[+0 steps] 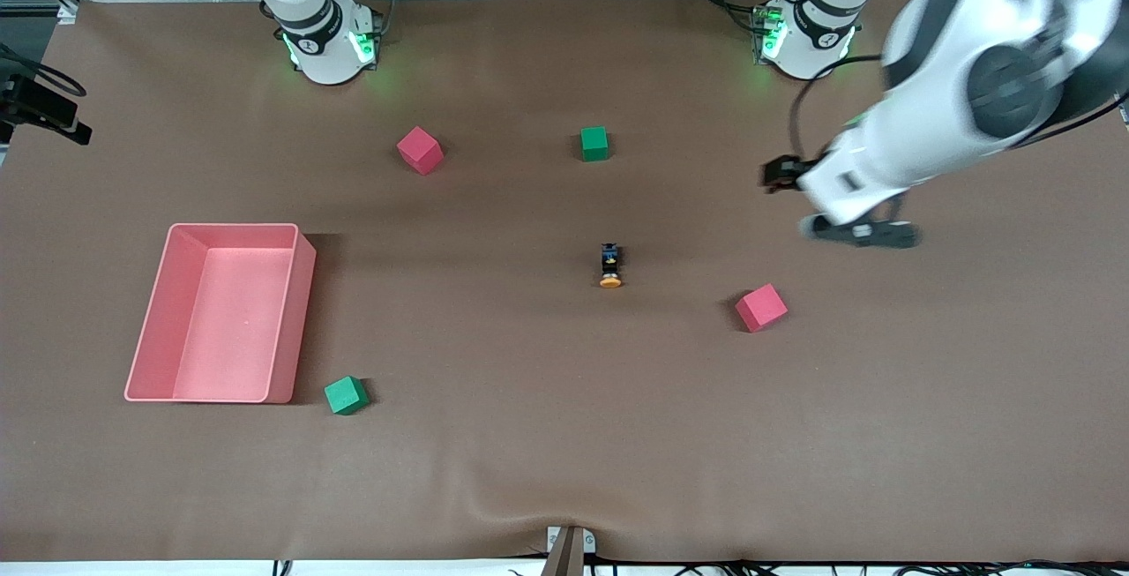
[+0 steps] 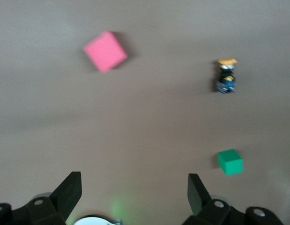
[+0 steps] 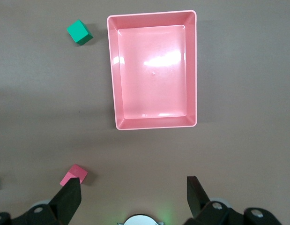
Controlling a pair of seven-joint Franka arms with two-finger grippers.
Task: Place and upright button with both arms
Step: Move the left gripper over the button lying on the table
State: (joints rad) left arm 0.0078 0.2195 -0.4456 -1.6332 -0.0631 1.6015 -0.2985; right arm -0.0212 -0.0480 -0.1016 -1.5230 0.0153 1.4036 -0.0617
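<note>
The button [image 1: 609, 265] lies on its side near the table's middle, its orange cap toward the front camera and its black and blue body farther from it. It also shows in the left wrist view [image 2: 226, 75]. My left gripper [image 1: 857, 230] hangs high over the table toward the left arm's end, well away from the button. In the left wrist view the left gripper [image 2: 134, 190] is open and empty. My right gripper is partly cut off at the left edge of the front view. In the right wrist view the right gripper [image 3: 130, 192] is open and empty, high over the table beside the pink bin [image 3: 112, 70].
The pink bin [image 1: 300, 311] stands toward the right arm's end, with a green cube [image 1: 346, 395] beside its near corner. A red cube [image 1: 420, 150] and a green cube [image 1: 594, 143] lie nearer the bases. Another red cube [image 1: 761, 307] lies beside the button.
</note>
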